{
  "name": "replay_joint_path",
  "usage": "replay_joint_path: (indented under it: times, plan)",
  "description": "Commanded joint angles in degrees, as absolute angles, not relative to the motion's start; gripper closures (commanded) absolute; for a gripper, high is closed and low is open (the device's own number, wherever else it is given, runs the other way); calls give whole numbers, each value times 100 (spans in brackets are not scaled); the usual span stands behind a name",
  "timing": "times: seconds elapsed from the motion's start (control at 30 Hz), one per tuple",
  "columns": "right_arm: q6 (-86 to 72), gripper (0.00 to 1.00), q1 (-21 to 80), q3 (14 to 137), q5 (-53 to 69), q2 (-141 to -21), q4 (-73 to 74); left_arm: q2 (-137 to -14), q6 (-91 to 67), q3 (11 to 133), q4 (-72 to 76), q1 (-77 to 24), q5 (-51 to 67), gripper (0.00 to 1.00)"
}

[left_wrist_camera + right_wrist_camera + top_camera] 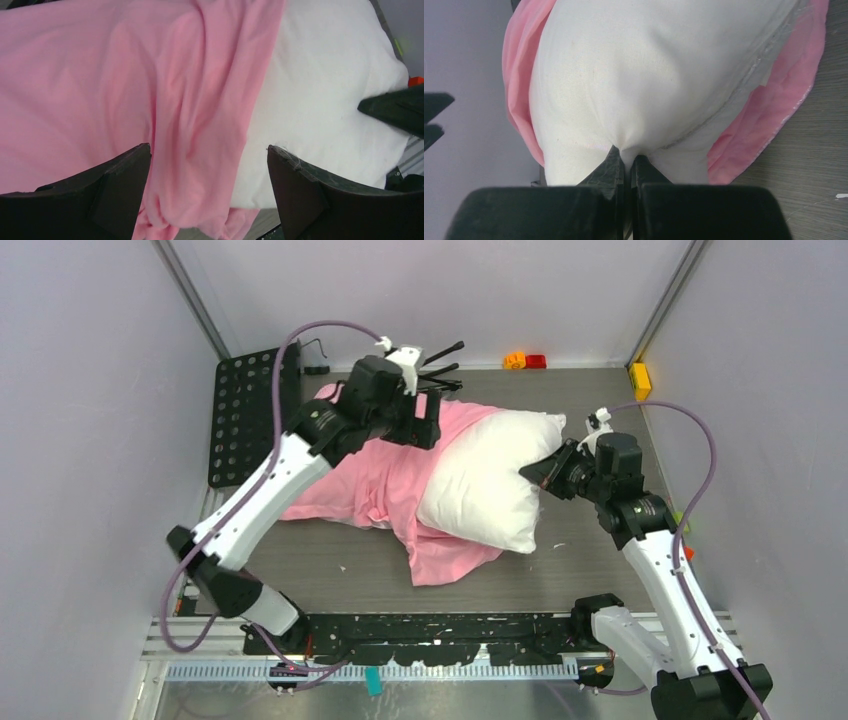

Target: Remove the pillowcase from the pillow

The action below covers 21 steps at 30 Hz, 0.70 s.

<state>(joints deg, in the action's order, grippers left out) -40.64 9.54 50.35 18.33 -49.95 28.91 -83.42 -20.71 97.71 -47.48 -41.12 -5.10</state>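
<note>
One closed right tool (626, 159) is pinching a plump white stuffed pillow (624, 75). The left tool (207, 150) is hovering wide open over a shiny pink satin pillowcase (100, 90).

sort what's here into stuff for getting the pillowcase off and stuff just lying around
Job: pillowcase, pillow, left claw open above the pillowcase, right claw pinching the pillow.
Lying about: orange block, red block, yellow block, black perforated plate.

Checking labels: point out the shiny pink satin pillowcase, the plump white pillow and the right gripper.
pink satin pillowcase (360, 490), top view, bunched left part.
white pillow (490, 480), top view, bare middle.
right gripper (626, 160), right wrist view, between fingertips.
</note>
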Motion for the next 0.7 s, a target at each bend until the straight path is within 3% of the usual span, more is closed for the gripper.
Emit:
replay_joint_path:
  times: [0.0, 0.3, 0.67]
  plan:
    - [-3967, 100, 980, 4890, 2685, -4733, 2341, -9220, -1697, 10880, -4711, -4083, -392, 12]
    - [-3884, 100, 979, 4621, 2570, -4518, 2449, -11087, -1399, 13247, -5326, -4133, 906, 15]
    - [-3686, 100, 980, 4788, 2510, -4419, 2733, -12353, -1314, 14002, -5738, -4236, 1124, 29]
